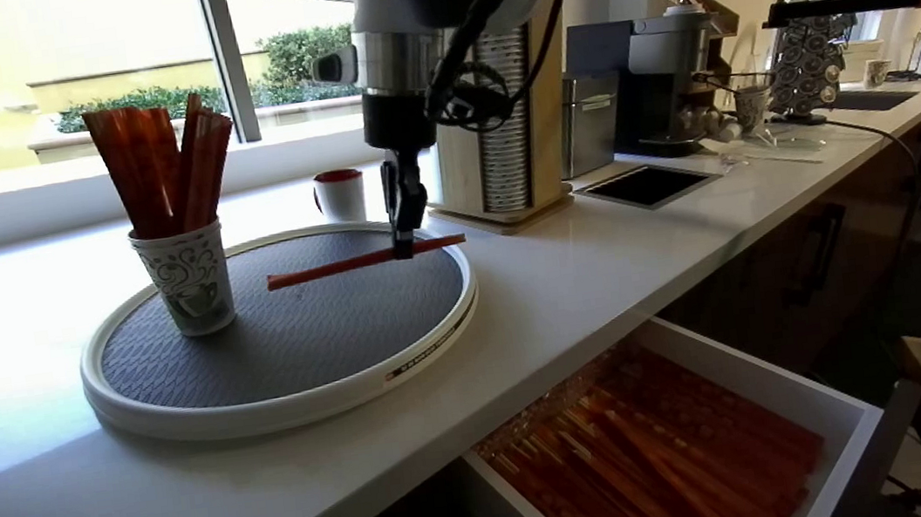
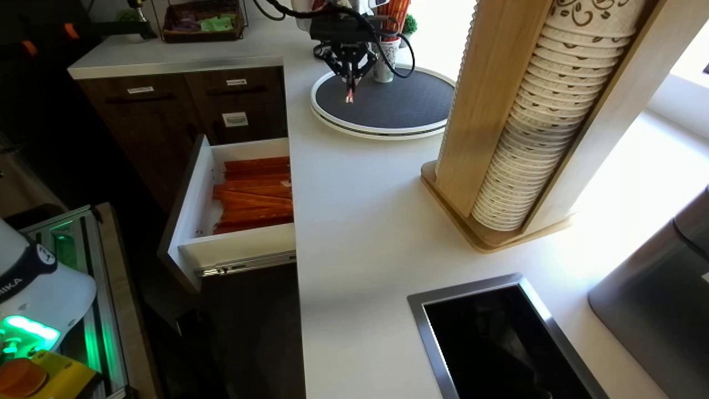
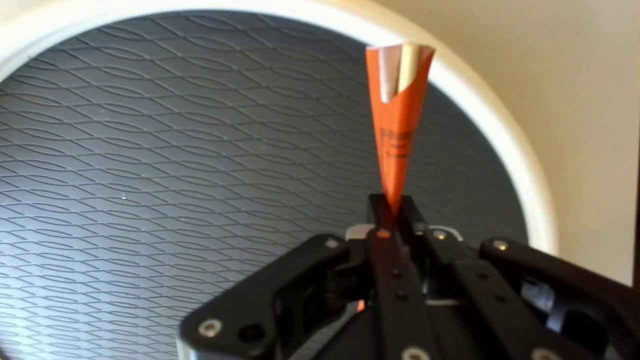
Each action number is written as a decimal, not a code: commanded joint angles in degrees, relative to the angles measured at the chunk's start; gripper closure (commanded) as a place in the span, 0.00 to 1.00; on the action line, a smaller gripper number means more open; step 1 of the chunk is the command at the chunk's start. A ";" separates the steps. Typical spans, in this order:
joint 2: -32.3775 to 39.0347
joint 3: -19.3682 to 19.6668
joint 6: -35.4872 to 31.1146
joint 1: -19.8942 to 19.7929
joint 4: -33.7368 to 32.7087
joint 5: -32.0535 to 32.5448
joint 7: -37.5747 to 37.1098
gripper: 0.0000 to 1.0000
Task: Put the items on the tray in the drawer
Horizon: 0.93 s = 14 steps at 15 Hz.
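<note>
My gripper (image 1: pixel 404 248) is shut on a long red-orange stick (image 1: pixel 321 270), gripping it nearer one end and holding it roughly level over the round grey tray (image 1: pixel 305 348). In the wrist view the stick (image 3: pixel 397 125) points away from the fingertips (image 3: pixel 394 207); pale ends show in its open sleeve. More red-orange sticks (image 1: pixel 142 166) stand in a patterned paper cup (image 1: pixel 191 283) on the tray. The drawer (image 1: pixel 746 368) is pulled open below the counter, with many sticks in it; the drawer (image 2: pixel 238 244) also shows in an exterior view, with the gripper (image 2: pixel 350 86) beyond it.
A red and white mug (image 1: pixel 342 194) stands behind the tray. A wooden cup dispenser (image 2: pixel 493 111) stands beside the tray. A framed opening (image 2: pixel 487 338) is set in the counter. A coffee machine (image 1: pixel 671 74) stands farther along. The counter edge lies between tray and drawer.
</note>
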State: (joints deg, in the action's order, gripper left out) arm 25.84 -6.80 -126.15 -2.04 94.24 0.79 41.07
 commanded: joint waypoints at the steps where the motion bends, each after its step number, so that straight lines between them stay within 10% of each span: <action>1: -9.07 -1.27 -2.03 -2.06 13.36 0.24 11.52 0.98; 13: -22.29 0.33 -0.54 -0.19 29.22 -0.09 47.86 0.98; 14: -19.15 1.05 -0.05 0.30 25.60 -0.18 42.78 0.98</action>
State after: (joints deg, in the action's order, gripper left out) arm 6.65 -7.07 -126.30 -3.04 119.98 0.80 83.92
